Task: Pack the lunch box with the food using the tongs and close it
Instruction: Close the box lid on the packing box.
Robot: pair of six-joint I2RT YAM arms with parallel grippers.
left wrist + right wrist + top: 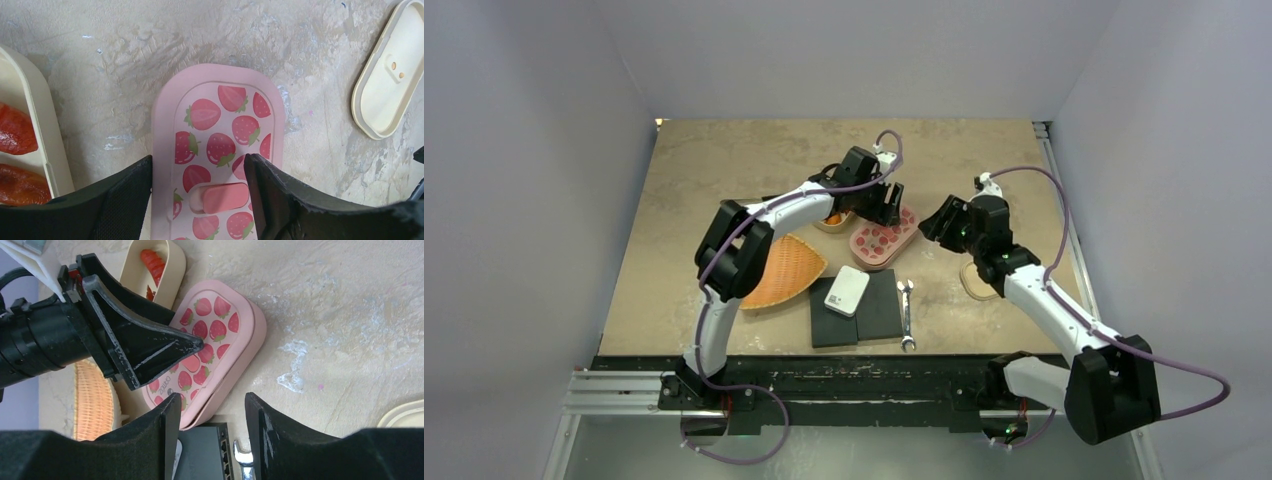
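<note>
The pink lunch box with a strawberry-print lid (884, 241) lies mid-table. My left gripper (198, 165) hovers open over that lid (220, 125), its fingers straddling the pink tab (225, 197) without pinching it. From the right wrist, one left finger (150, 347) crosses above the lid (220, 325). Beside it stands an open cream lunch box (47, 140) holding red-orange food (15, 135). My right gripper (212, 402) is open and empty, just right of the pink box (931, 227). The tongs are partly hidden behind my left arm.
A loose cream lid (976, 281) lies to the right. A wicker basket (784, 272) sits left of the boxes. Nearer the arms are a black network switch (864, 312), a white device (847, 290) on it, and a silver wrench (906, 315).
</note>
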